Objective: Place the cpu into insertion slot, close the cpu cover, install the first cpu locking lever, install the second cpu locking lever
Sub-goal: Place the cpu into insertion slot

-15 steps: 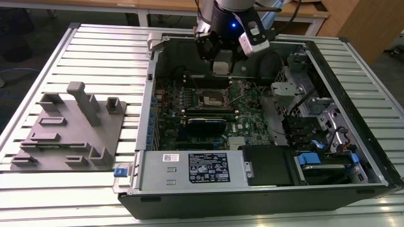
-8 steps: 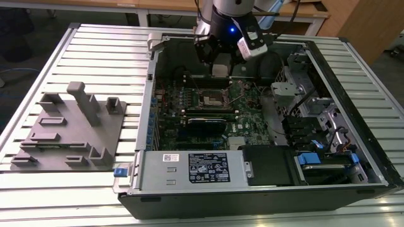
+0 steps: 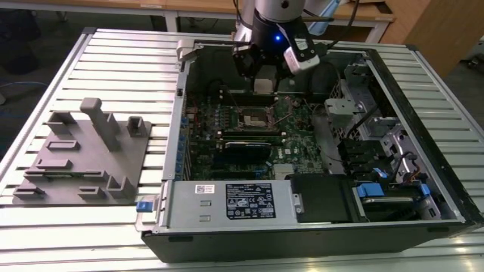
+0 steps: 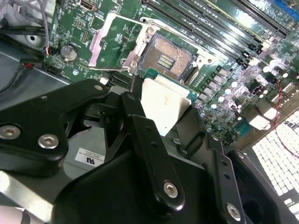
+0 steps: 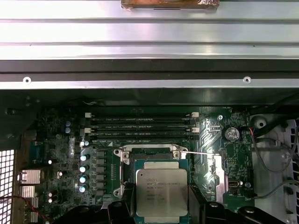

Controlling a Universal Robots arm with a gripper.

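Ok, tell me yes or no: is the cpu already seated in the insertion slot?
No: in the second wrist view the cpu sits clamped in the gripper, short of the insertion slot, whose contact field lies bare.

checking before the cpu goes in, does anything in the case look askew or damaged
Nothing stands out. The cpu is held between the fingers, square to the open insertion slot, and the cpu cover is swung open beside it. No damage shows.
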